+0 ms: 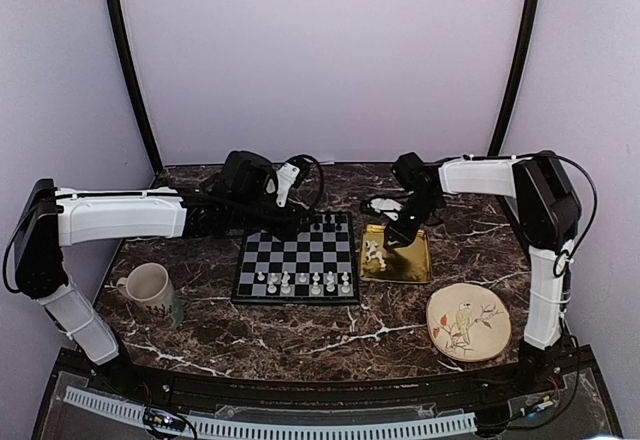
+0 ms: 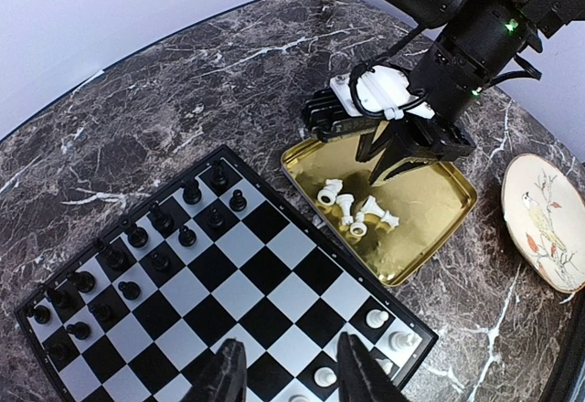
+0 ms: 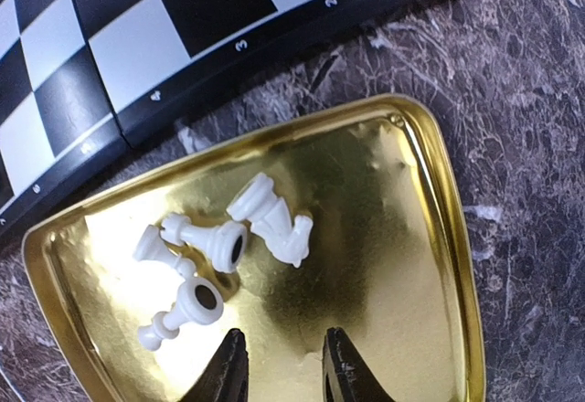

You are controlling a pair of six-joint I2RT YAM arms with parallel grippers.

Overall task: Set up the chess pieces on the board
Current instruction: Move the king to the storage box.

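Observation:
The black and grey board (image 1: 290, 257) lies mid-table. Several white chess pieces (image 1: 305, 282) stand along its near edge, and black pieces (image 1: 325, 223) along its far edge. Several more white chess pieces (image 3: 274, 219) lie toppled in the gold tray (image 3: 393, 265) just right of the board (image 3: 137, 46). My right gripper (image 3: 283, 347) hangs open over the tray, just short of those pieces, with nothing between its fingers. My left gripper (image 2: 292, 370) is open above the board (image 2: 238, 274), empty, near white pieces (image 2: 377, 317) on the edge squares.
A cream mug (image 1: 148, 285) stands left of the board. A round bird-painted plate (image 1: 468, 322) lies at the front right. In the left wrist view my right arm (image 2: 439, 73) reaches down over the tray (image 2: 430, 210). Curved walls close off the back.

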